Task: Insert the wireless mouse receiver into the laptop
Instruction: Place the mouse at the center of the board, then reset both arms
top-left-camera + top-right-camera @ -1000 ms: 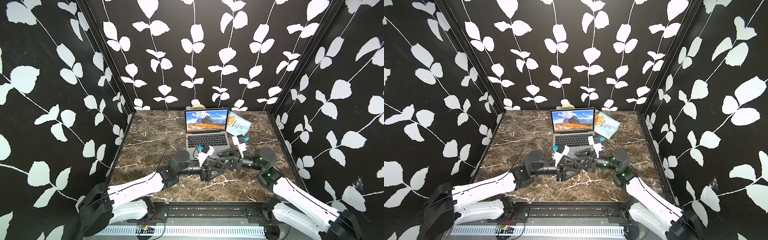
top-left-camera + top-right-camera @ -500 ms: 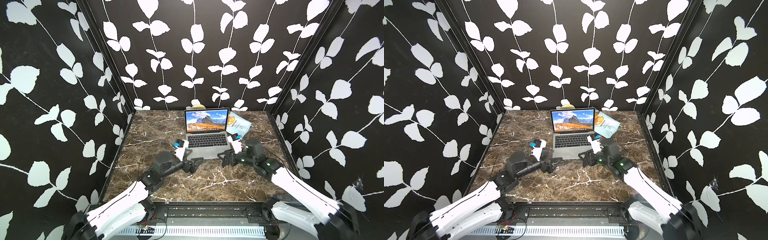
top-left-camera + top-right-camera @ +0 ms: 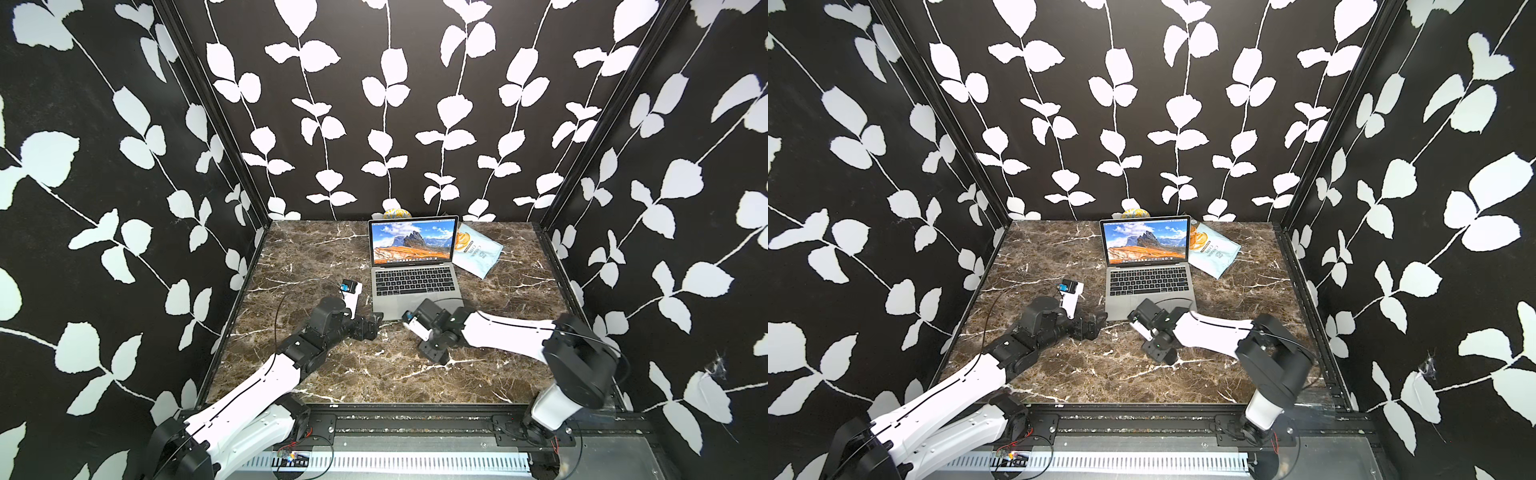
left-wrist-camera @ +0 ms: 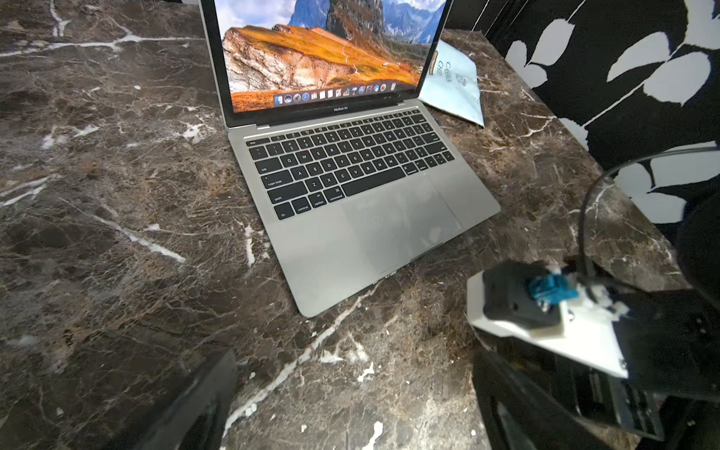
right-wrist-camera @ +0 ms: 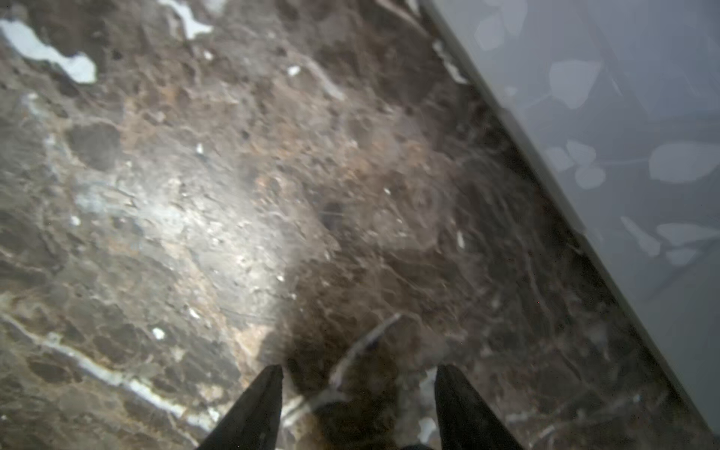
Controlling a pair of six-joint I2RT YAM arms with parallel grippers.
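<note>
The laptop (image 3: 415, 286) (image 3: 1148, 286) stands open at the back middle of the marble table, showing an orange mountain picture. The left wrist view shows most of the laptop (image 4: 362, 233). My left gripper (image 3: 375, 323) (image 3: 1097, 325) hovers by its front left corner, and in its wrist view the gripper (image 4: 354, 393) is open wide over bare marble. My right gripper (image 3: 417, 322) (image 3: 1143, 321) points down at the laptop's front edge. In its wrist view the gripper (image 5: 359, 370) is open, with blurred marble between its fingers and the laptop's grey edge (image 5: 623, 136) beside them. The wireless mouse and its receiver are out of view.
A pale blue snack bag (image 3: 478, 251) (image 3: 1214, 251) lies right of the laptop's screen. A yellow and blue thing (image 3: 397, 212) peeks out behind the screen. A black cable (image 3: 286, 299) loops over my left arm. Black leaf-patterned walls close in three sides.
Both grippers were together in front of the laptop, then drew apart. The left gripper has opened wide near the front left corner. The right gripper has turned down onto the table by the front edge.
</note>
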